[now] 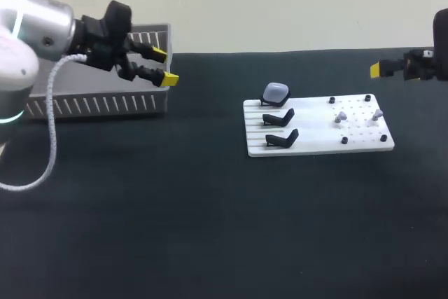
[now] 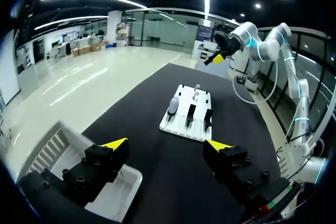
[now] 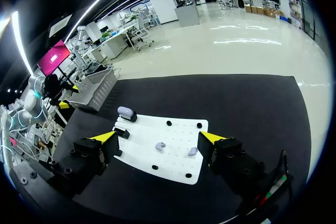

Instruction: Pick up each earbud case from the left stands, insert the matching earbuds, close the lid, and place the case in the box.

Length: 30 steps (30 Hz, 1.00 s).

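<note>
Head view
- Left gripper [image 1: 164,66]: fingers spread wide, nothing between them, hanging over the right end of the grey box [image 1: 98,105].
- Right gripper [image 1: 381,69]: at the far right of the black table [image 1: 175,229], beyond the white board [image 1: 318,146]; only one yellow tip in sight here.
- Earbud case [image 1: 276,92]: pale and rounded, seated on the farthest of three black stands [image 1: 278,117] along the board's left side.
- Earbuds [image 1: 341,115]: two small pale pieces on the board's right half, apart from each other.

Left wrist view
- Left gripper [image 2: 166,144]: wide open, holding nothing; one finger above the grey box [image 2: 47,148], the other above bare table.
- White board [image 2: 181,125]: well ahead of the fingers.
- Earbud case [image 2: 173,106]: on the stand at one end of the row.

Right wrist view
- Right gripper [image 3: 157,137]: open, gripping nothing, above the white board [image 3: 173,163].
- Earbuds [image 3: 159,146]: both lying between the spread fingers, below them.
- Earbud case [image 3: 126,112]: on its stand at the board's far corner, ahead of one finger.
- Grey box [image 3: 97,85]: farther off, beyond the case.
</note>
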Each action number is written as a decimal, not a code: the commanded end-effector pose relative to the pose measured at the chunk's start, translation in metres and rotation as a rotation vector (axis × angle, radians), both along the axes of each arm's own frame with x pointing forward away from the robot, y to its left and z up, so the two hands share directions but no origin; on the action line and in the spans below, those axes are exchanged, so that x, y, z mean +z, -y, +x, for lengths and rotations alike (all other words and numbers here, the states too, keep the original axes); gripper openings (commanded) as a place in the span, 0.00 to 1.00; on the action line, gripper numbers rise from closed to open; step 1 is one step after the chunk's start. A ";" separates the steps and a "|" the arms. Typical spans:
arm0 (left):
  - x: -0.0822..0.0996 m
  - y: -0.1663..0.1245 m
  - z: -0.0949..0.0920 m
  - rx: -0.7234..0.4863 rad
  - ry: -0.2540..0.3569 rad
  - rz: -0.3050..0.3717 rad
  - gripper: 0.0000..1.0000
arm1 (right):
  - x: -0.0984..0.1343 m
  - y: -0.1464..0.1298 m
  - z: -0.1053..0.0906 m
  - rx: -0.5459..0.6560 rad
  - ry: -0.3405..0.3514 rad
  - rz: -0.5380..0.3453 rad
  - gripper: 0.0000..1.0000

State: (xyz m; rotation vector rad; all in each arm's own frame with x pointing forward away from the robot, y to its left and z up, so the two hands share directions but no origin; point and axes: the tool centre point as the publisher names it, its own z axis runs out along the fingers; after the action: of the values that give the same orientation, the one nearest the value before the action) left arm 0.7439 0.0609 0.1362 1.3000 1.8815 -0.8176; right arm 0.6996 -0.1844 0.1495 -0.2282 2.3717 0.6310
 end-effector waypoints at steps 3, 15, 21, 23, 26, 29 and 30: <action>-0.006 0.025 0.012 -0.094 -0.004 0.003 1.00 | 0.000 0.000 0.000 0.001 0.000 0.000 1.00; -0.006 0.025 0.012 -0.094 -0.004 0.003 1.00 | 0.000 0.000 0.000 0.001 0.000 0.000 1.00; -0.006 0.025 0.012 -0.094 -0.004 0.003 1.00 | 0.000 0.000 0.000 0.001 0.000 0.000 1.00; -0.007 0.027 0.011 -0.101 0.002 0.009 1.00 | 0.000 0.000 0.000 0.001 0.000 0.000 1.00; -0.010 0.035 0.015 -0.116 0.039 0.032 1.00 | 0.000 0.000 0.000 0.001 0.000 0.000 1.00; -0.011 0.048 0.021 -0.159 0.071 0.028 1.00 | 0.000 0.000 0.000 0.001 0.000 0.000 1.00; -0.012 0.053 0.022 -0.172 0.075 0.040 1.00 | 0.000 0.000 0.000 0.001 0.000 0.000 1.00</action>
State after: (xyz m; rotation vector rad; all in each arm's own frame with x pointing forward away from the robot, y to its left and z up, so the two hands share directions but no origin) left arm 0.7544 0.0208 0.1293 1.4862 1.7565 -0.8071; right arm 0.6996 -0.1844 0.1495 -0.2282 2.3717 0.6311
